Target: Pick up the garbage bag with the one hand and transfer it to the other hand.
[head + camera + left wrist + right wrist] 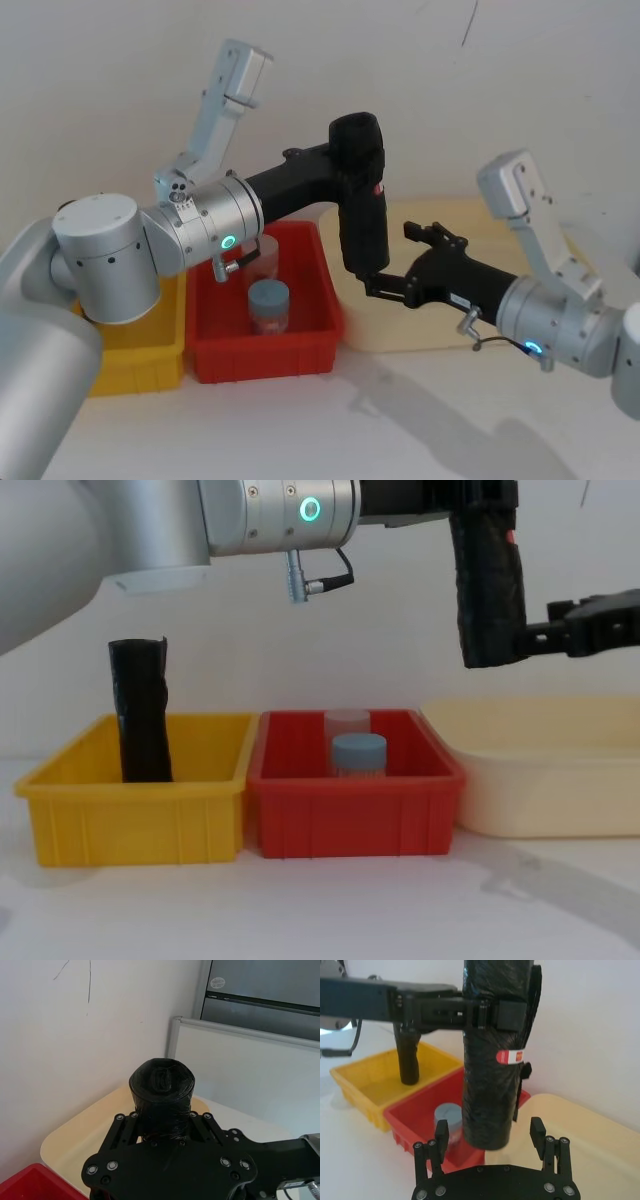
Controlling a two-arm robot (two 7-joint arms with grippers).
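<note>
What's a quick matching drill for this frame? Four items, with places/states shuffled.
Items
1. garbage bag
2. thin black roll
3. blue-lidded jar
4. right gripper

Places/states
a. standing in the yellow bin
b. open, straddling the bag's lower end without touching it
c. in the air, clamped by the left gripper
d. in the red bin

Pairs: 1-c, 2-a, 3-d, 4-b
</note>
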